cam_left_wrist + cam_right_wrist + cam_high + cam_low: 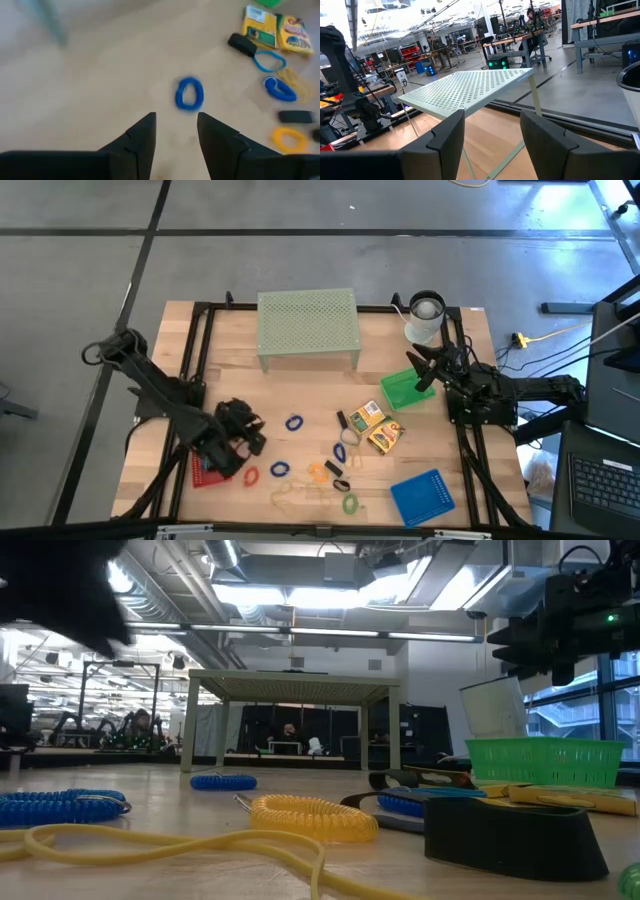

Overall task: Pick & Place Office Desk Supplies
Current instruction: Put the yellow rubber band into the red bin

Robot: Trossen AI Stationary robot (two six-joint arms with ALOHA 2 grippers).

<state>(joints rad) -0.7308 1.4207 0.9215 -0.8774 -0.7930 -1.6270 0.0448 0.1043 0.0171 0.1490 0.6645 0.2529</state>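
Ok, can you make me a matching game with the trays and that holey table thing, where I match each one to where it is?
Things:
1. red tray
2. blue tray
3. green tray
4. mesh riser

Places:
A. at the table's back edge, in the middle
B. under the left hand
C. at the front edge, right of the loose supplies
D. next to the right hand

Pairs: 1-B, 2-C, 3-D, 4-A
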